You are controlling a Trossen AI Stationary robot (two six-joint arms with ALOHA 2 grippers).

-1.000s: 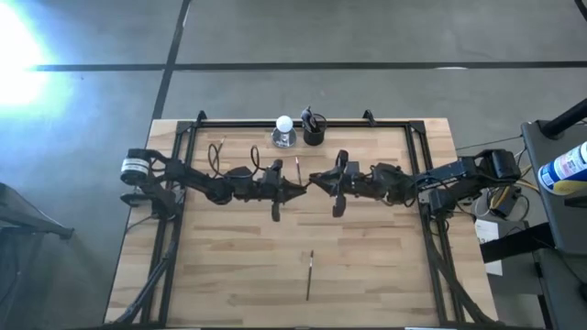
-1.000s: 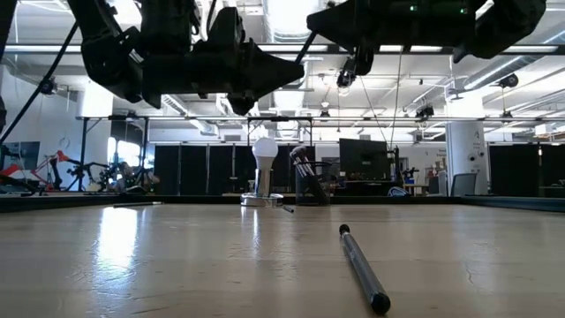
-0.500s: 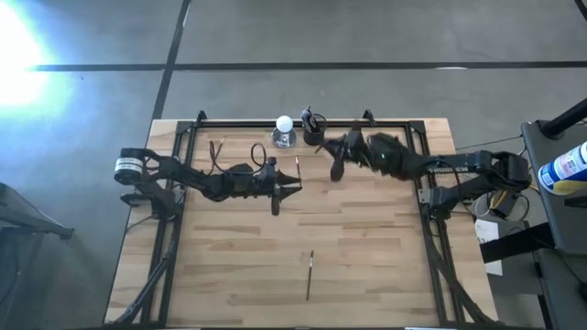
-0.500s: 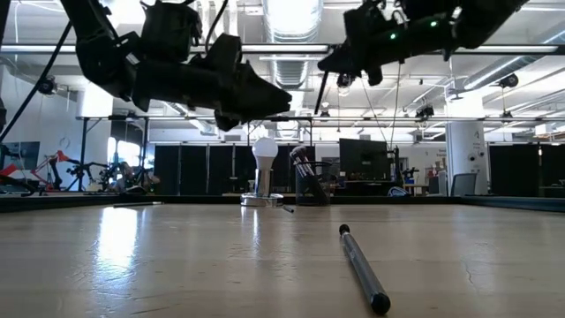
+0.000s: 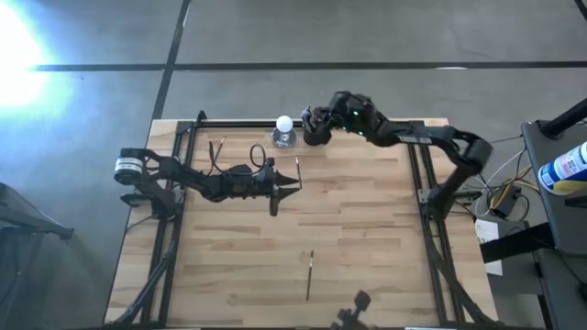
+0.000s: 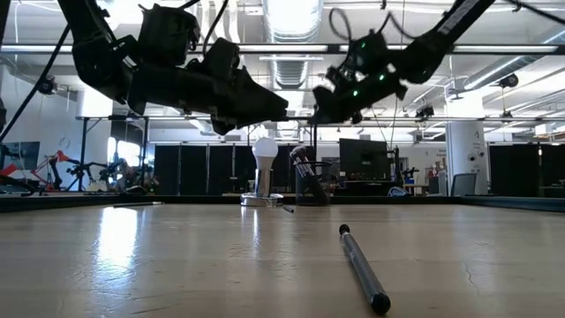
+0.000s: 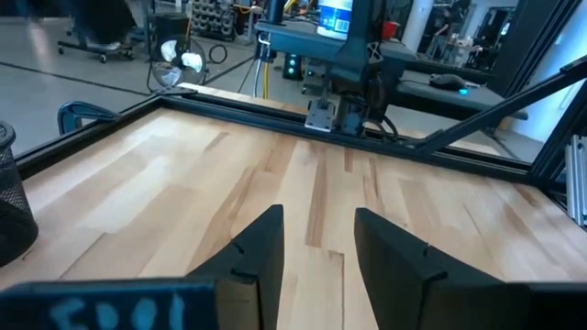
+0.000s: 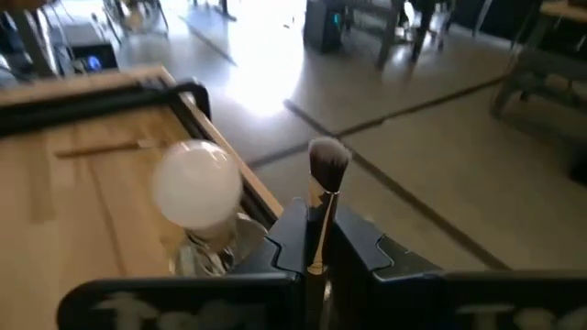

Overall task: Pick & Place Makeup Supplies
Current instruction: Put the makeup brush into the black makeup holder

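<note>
My right gripper [image 5: 317,123] hangs over the black cup [image 5: 314,137] at the table's far edge, shut on a makeup brush with a fluffy dark head [image 8: 327,163]. The white ball on its clear base [image 5: 284,126] stands just left of the cup. My left gripper [image 5: 298,184] hovers open and empty above the table's middle, its fingers apart in the left wrist view [image 7: 316,261]. One thin brush [image 5: 310,275] lies flat near the table's front, another [image 5: 296,168] beside the left gripper. One more thin brush lies at the far left. My right gripper pinches the brush's slim handle [image 8: 317,243] between its two fingers, a little below the head. The fingers come from the table's right side, slanting slightly down. The head stands out past the fingertips, and the brush is lifted clear above the cup and the ball's base.
A black frame rail [image 5: 303,122] runs round the wooden table [image 5: 367,238], close behind the cup and ball. In the low view the front brush [image 6: 362,265] lies on the bare wood. Bare wood spreads on the table's right half.
My left gripper has opened and let go of the brush at the table's middle, then stayed there. My right gripper, shut on the brush, has swung from the middle toward the far edge and now stands over the black cup, turned toward the far left.
</note>
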